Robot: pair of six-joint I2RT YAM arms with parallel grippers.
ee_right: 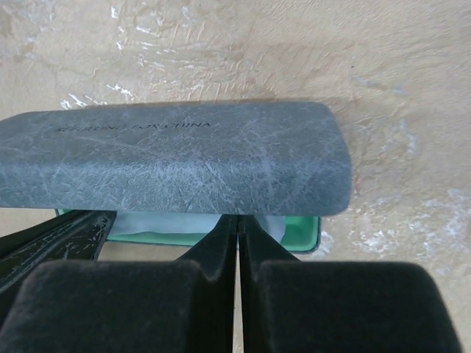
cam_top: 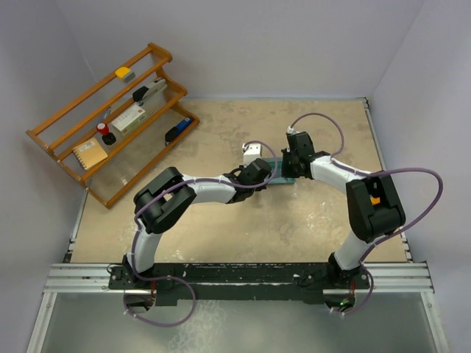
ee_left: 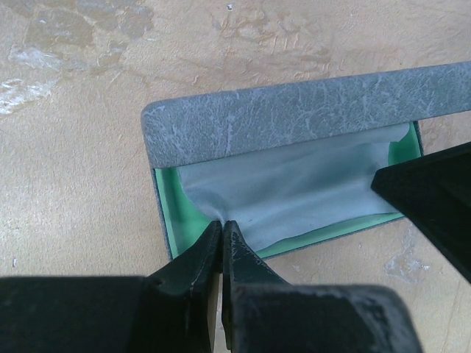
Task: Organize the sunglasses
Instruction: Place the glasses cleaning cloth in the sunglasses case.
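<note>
Left wrist view: the grey sunglasses case (ee_left: 294, 118) lies open on the tan bench (ee_left: 73, 147), its lid raised over a green lining (ee_left: 165, 213) and a pale cleaning cloth (ee_left: 294, 184). The left jaws are clenched on the cloth's near corner, which puckers toward their tips. The right jaws are pressed together too, with their tips just under the lid's edge; whether they grip anything cannot be told. Seen from above, the case sits mid-bench between both arms.

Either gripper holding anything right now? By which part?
Left gripper pinches the grey cloth by its near corner inside the open glasses case. Right gripper is shut at the cloth too; whether it grips cannot be told.
</note>
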